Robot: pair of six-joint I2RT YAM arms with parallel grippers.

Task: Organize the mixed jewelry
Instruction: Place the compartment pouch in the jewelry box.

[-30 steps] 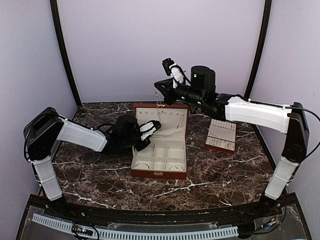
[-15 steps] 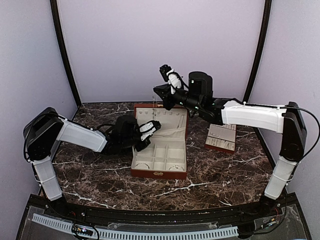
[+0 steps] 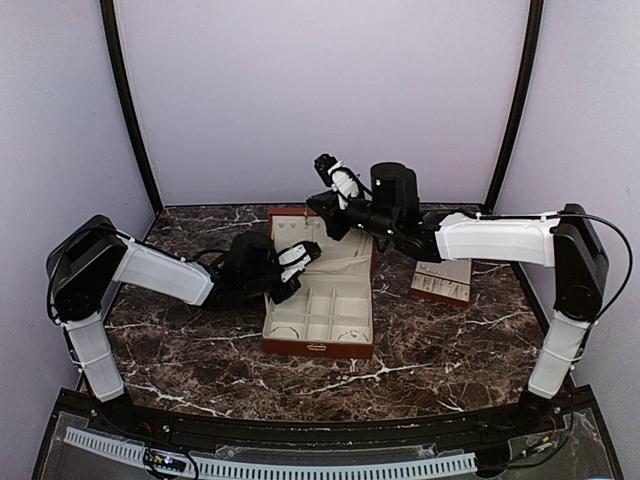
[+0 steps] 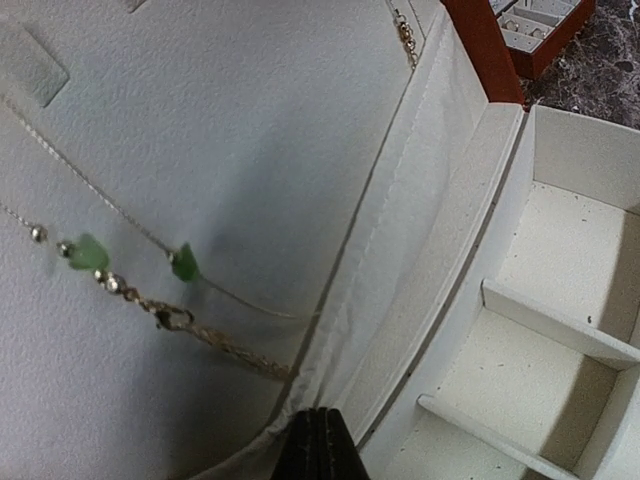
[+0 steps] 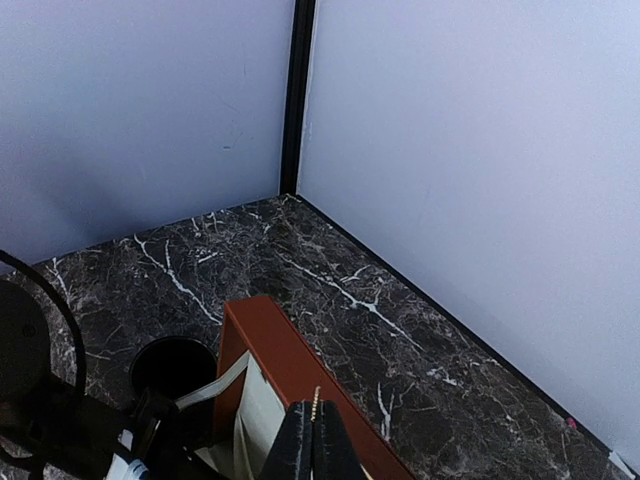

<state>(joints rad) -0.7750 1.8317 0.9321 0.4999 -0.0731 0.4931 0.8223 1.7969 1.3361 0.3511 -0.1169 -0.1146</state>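
Looking down at a red-brown jewelry box (image 3: 318, 348) sitting open mid-table (image 3: 200, 350), lid (image 3: 345, 245) propped up along the 12 o'clock side. Got the left hand (image 3: 300, 260) reaching in from 9 o'clock, fingers pressed tight together, tips right at the pocket seam of the cream lid lining, can't tell if pinching anything. Over at 10 o'clock of those tips on the wrist cam: thin necklaces (image 4: 185, 265) lying against the lining, with green beads (image 4: 90, 252), a clasp and a twisted bit of chain running down toward the pocket. Then the right hand (image 3: 316, 203) up over the lid's top edge at 12 o'clock, pinched shut on a thin gold chain (image 5: 316, 397), which hangs down from the tips in front of the lid. Slotted cream tray (image 3: 440, 283) at 3 o'clock of the box, half under the right arm, with tiny pale pieces (image 4: 520, 22) in its slots. Dark round part of the left arm at 9 o'clock of the lid.
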